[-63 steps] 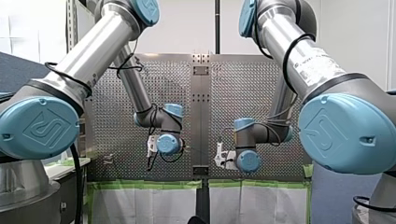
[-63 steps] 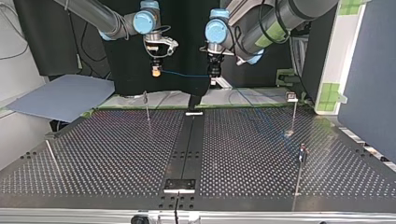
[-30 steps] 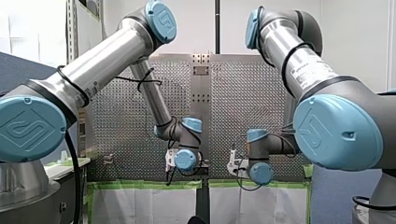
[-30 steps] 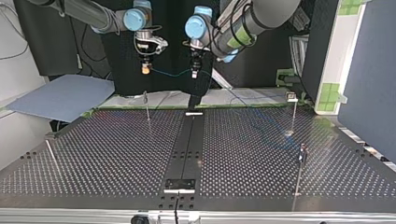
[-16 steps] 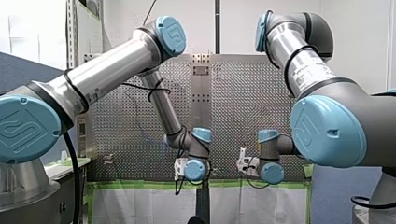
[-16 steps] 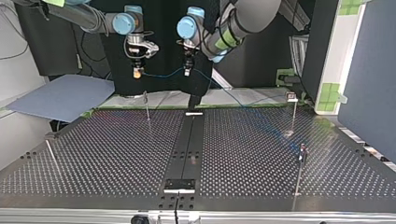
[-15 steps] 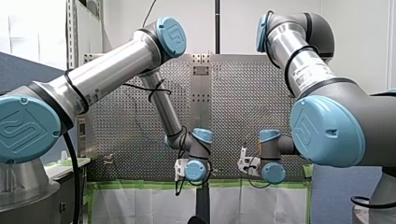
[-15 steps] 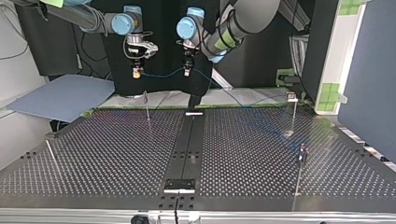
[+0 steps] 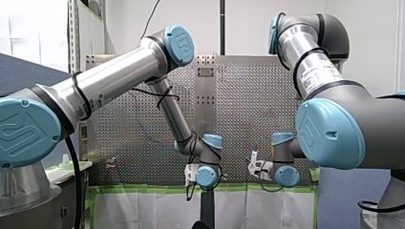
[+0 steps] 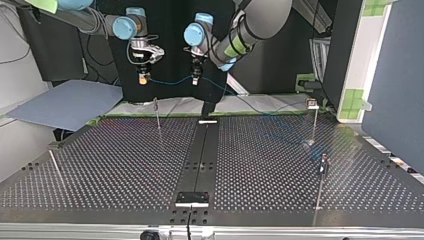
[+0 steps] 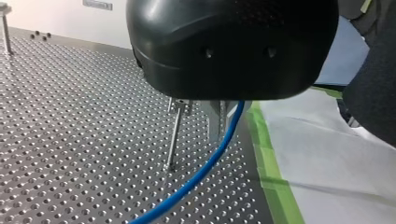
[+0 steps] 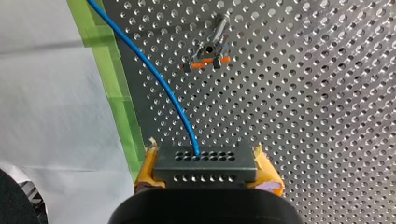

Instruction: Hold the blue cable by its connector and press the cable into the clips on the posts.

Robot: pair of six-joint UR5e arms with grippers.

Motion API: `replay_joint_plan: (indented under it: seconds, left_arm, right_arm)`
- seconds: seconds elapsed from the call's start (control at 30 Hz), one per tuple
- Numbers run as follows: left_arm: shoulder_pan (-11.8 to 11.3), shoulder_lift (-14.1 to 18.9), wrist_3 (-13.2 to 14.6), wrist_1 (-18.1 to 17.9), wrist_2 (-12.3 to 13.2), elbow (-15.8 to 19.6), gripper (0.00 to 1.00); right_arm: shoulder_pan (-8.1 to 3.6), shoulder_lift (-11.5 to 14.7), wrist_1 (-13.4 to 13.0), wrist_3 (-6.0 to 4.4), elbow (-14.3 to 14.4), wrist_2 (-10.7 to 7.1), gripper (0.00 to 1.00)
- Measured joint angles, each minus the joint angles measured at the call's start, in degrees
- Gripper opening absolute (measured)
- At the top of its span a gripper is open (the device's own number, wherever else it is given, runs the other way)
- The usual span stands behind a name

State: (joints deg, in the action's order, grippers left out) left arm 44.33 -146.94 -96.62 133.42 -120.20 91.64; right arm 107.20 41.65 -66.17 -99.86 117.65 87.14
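At right claw [image 12: 205, 164], cable [image 12: 159, 80] (seemingly gripped).

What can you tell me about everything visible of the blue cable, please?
The blue cable is thin, round and smooth-sheathed. One end enters a black perforated connector clamped between the yellow pads of my right gripper. From there it sags slightly across to my left gripper, whose jaws close on it, in the air. Beyond, it slopes down over the perforated table toward the posts at the top view's right, where it is too faint to tell whether any clip holds it.
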Motion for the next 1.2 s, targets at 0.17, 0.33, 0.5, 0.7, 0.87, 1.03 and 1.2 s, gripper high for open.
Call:
replay_joint_plan:
  seconds: [0.17, 0.33, 0.5, 0.7, 0.87, 1.03, 1.2]
  left_arm:
    - [0.05, -0.02, -0.52, -0.14, -0.08, -0.2, 0.0]
    - [0.13, -0.05, -0.89, -0.85, -0.04, -0.23, 0.0]
    - [0.55, -1.03, -1.31, -1.78, -0.18, -0.98, 0.0]
    - [1.24, -2.62, -1.06, -2.98, -0.42, -2.47, 0.0]
    - [1.67, -2.9, -0.69, -3.5, -0.77, -4.27, 0.0]
    - [2.14, -2.99, 0.76, -3.62, -1.01, -5.8, 0.0]
    - [2.41, -3.08, 2.25, -3.77, -1.21, -6.44, 0.0]
  right_arm:
    - [-0.96, -0.12, -0.91, -1.33, 0.0, -1.51, 0.0]
    - [-1.96, -0.19, -1.8, -2.45, -0.05, -2.99, 0.0]
    - [-3.24, -1.03, -1.9, -2.69, -0.49, -3.44, 0.0]
    - [-4.62, -3.79, -1.75, -2.38, -1.4, -3.54, 0.0]
    - [-5.63, -4.42, -1.65, -2.15, -1.7, -3.57, 0.0]
    - [-6.92, -4.49, -1.3, -2.13, -2.21, -3.59, 0.0]
    - [-8.91, -4.52, -0.5, -2.33, -2.35, -3.58, 0.0]
